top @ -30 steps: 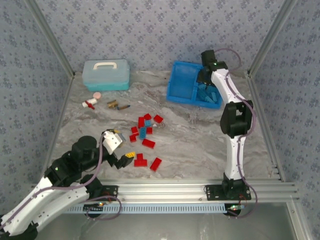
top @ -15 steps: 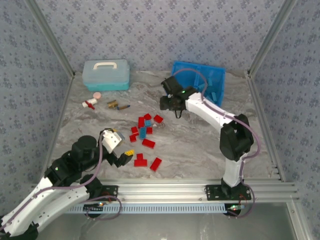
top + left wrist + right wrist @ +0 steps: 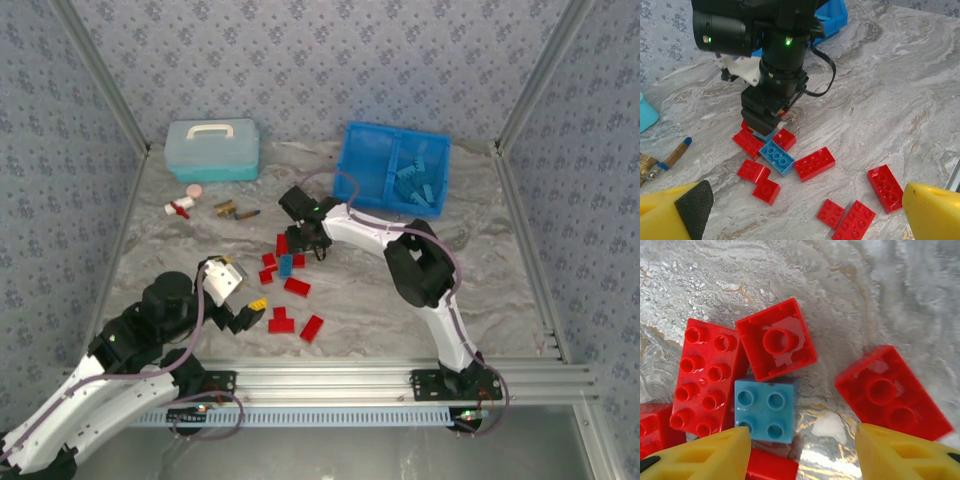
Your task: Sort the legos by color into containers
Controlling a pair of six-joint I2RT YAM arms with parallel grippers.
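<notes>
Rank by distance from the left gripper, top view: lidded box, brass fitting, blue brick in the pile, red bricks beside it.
1. Red bricks, just right of the left gripper.
2. Blue brick, in the pile farther out on the table.
3. Brass fitting, beyond the pile, toward the left.
4. Lidded box, at the back wall on the left.

arms point(image 3: 366, 231): white shells, black joints | cables point(image 3: 203, 300): greyish-purple | fingers point(image 3: 905, 452): yellow (one black-padded) | LEDs point(image 3: 788, 42): green

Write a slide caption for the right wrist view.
Right gripper, jaws open, poised above a small light blue lego among red legos on the marbled table.
</notes>
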